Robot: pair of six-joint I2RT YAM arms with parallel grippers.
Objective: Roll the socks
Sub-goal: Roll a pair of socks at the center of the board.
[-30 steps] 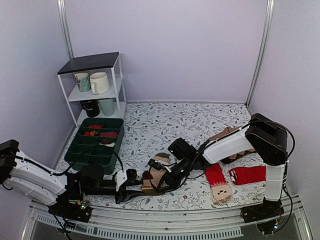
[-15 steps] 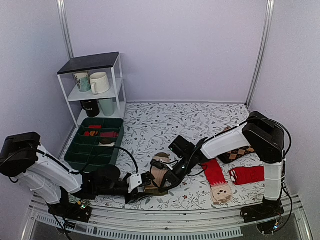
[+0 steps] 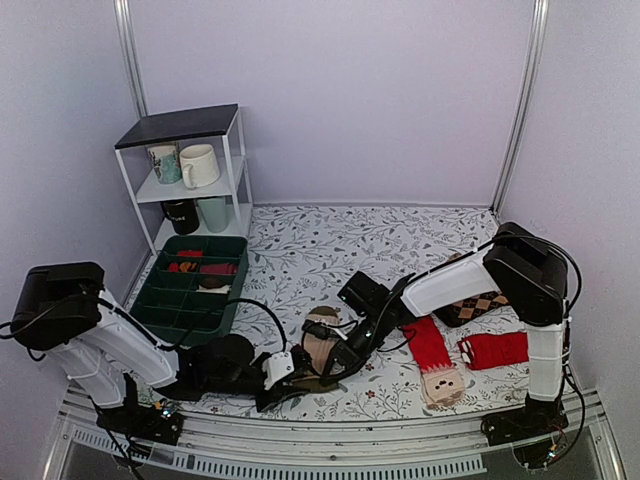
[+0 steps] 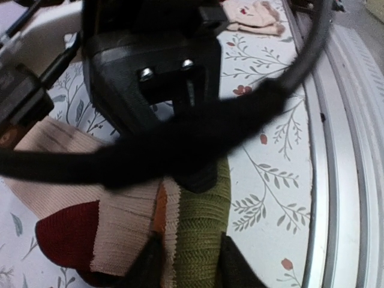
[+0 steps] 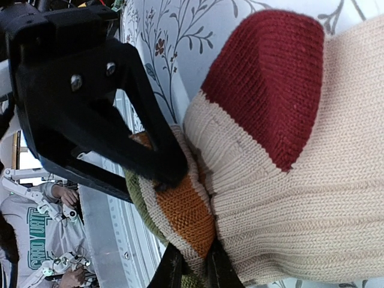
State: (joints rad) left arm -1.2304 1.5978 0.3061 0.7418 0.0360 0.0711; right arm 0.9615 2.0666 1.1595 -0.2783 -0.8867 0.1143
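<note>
**Tan knitted socks with a dark red toe and orange and green stripes lie partly rolled near the table's 6 o'clock edge, pinched from one side.**

The left gripper, at the socks' 8 o'clock, is closing its fingers on the green-striped rolled end. The right gripper, at 2 o'clock, is closed tight on the same fold. Under them is a leaf-printed white tablecloth. Bright red socks lie at 3 o'clock and brown argyle socks at 2 o'clock. A dark green compartment tray sits at 10 o'clock, and a black-topped white shelf with mugs stands at 11 o'clock.
</note>
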